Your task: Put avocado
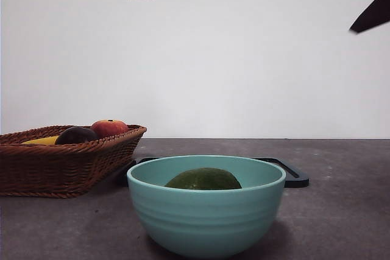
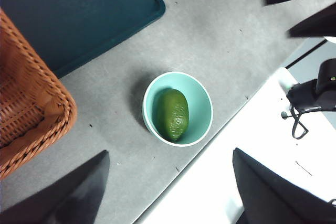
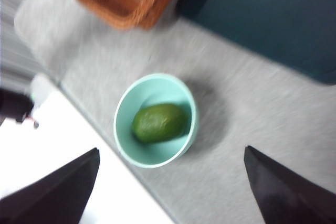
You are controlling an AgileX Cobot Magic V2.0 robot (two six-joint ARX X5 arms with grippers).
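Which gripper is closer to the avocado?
Right, slightly, it seems: the right gripper and left gripper both hover open, high above the avocado in the bowl.

Light was even and bright. The bowl (image 2: 177, 108) threw a soft shadow onto the table (image 2: 220, 40). The right wrist view was smeared with blur; the front and left wrist views stayed sharp.
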